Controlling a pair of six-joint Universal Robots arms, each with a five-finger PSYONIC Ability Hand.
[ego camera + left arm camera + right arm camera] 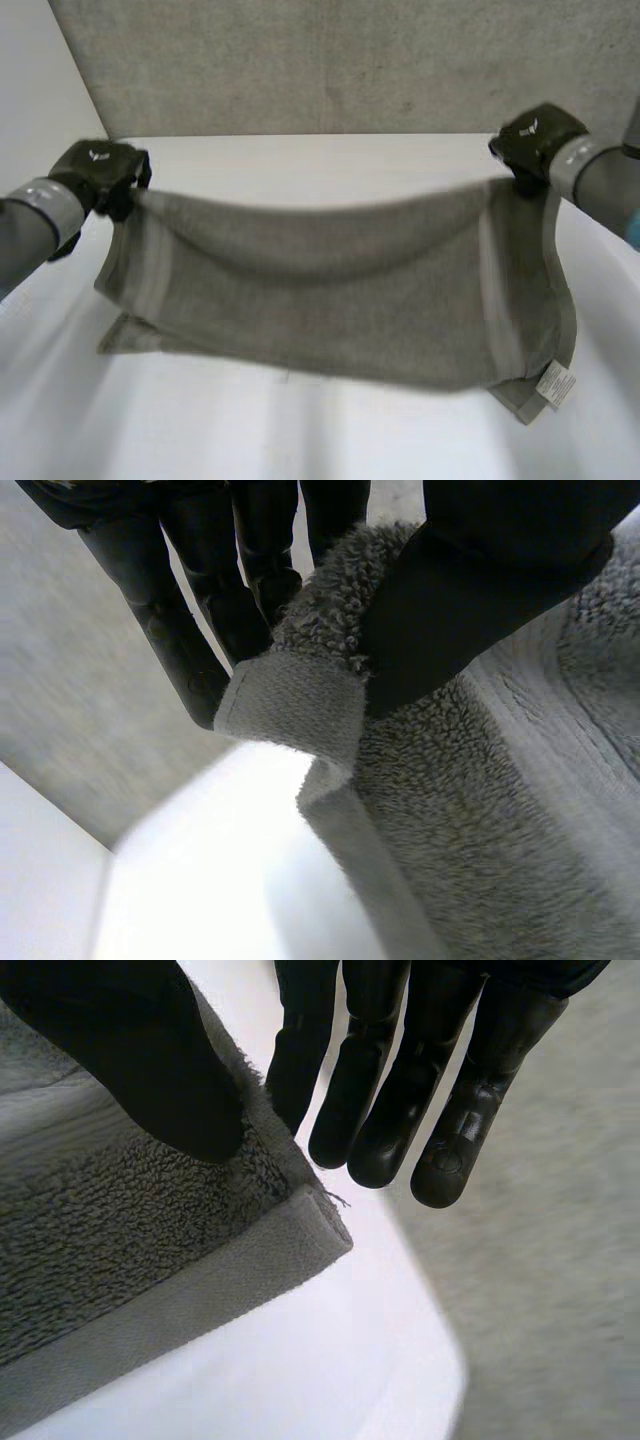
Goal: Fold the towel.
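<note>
The white table (300, 160) lies under a grey towel (330, 290) that sags between my two arms. Its lower part trails on the tabletop, with a second layer peeking out beneath. My left hand (100, 170) pinches one upper corner between thumb and fingers, and my right hand (535, 140) clamps the other likewise. I judge the first fold half made — the held edge is not yet laid down. A white label (556, 383) sits at the near right corner.
</note>
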